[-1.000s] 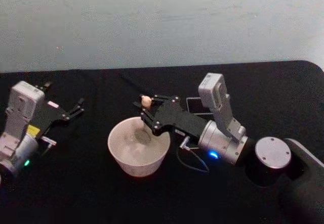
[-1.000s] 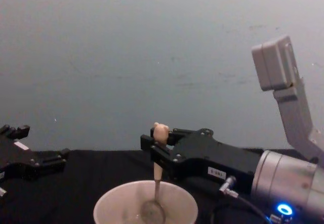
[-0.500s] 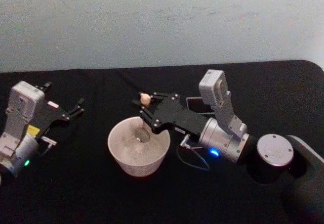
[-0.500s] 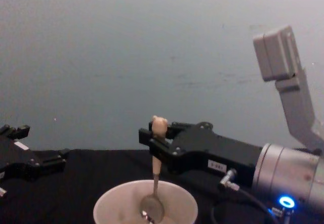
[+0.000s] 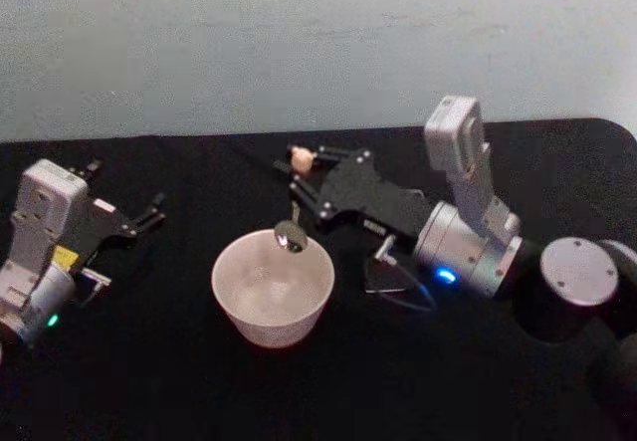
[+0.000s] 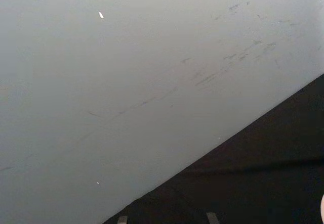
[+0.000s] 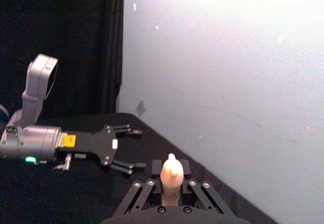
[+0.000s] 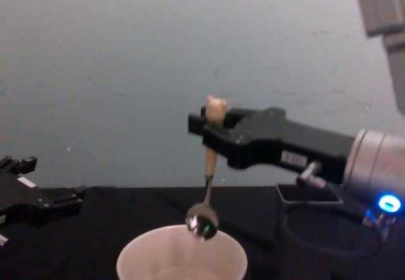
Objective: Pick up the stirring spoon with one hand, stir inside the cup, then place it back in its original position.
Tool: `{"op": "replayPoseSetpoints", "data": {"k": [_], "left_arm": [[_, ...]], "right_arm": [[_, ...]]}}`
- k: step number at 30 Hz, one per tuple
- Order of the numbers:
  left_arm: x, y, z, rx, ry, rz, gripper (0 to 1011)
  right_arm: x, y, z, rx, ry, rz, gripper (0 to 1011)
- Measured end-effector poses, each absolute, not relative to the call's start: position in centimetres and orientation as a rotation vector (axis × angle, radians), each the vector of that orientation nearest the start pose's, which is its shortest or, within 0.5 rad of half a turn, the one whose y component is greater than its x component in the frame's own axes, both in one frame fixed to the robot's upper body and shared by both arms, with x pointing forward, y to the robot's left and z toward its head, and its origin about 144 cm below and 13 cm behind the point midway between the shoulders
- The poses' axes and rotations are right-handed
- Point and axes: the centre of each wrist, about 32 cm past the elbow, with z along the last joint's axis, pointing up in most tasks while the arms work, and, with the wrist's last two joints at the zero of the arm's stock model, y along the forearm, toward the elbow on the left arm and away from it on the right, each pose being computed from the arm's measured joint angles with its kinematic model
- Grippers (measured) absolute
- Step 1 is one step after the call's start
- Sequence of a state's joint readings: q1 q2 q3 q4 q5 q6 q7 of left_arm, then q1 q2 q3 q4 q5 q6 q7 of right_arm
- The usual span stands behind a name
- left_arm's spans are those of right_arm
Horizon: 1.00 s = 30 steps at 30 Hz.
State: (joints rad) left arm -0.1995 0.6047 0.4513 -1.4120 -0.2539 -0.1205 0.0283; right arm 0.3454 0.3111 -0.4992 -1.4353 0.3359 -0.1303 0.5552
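Hanging near-vert. from the right gripper [image 8: 212, 125], the stirring spoon [image 8: 209, 160] shows a beige handle w/ a small bear-head knob on top, a thin metal neck and a round, mirror-shiny metal bowl at the bottom. Jaws are nearly closed, pinched on the upper handle just under the bear head, which pokes up above them in the right wrist view. Spoon bowl sits at approx. rim level over the far edge of the cup [image 5: 274, 324]; can't tell if it touches the rim.

Cup: wide, round, cream-white, matte, thin rim, walls tapering to a narrower base. It stands centre-front on the black cloth table [image 5: 149, 371].

Holder [image 8: 308, 194]: dark grey, square-sectioned, open top, hard edges. It stands behind the right arm, right of the cup and apart from it.

Right arm: black angular gripper body, silver cylindrical wrist w/ a blue light [image 5: 439, 276], thin cable [image 5: 398, 290] looping below.

Left gripper [image 5: 151, 212] rests at the table's left, well apart from the cup, fingers spread wide, nothing in them.

Bkgd: plain pale grey wall [image 5: 299, 43] w/ faint scuffs.
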Motion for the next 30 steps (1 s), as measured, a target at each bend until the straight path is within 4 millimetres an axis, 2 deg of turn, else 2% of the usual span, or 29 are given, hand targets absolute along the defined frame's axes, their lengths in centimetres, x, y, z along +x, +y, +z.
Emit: {"op": "replayPoseSetpoints", "data": {"k": [13, 30], "left_arm": [[48.9, 31.0, 114.0, 0.304, -0.285, 1.248, 1001], [48.9, 31.0, 114.0, 0.304, -0.285, 1.248, 1001]], "right_arm": [[52.0, -21.0, 122.4, 0.071, -0.228, -0.644, 209], [50.3, -24.4, 124.2, 0.067, -0.241, -0.758, 209]]}}
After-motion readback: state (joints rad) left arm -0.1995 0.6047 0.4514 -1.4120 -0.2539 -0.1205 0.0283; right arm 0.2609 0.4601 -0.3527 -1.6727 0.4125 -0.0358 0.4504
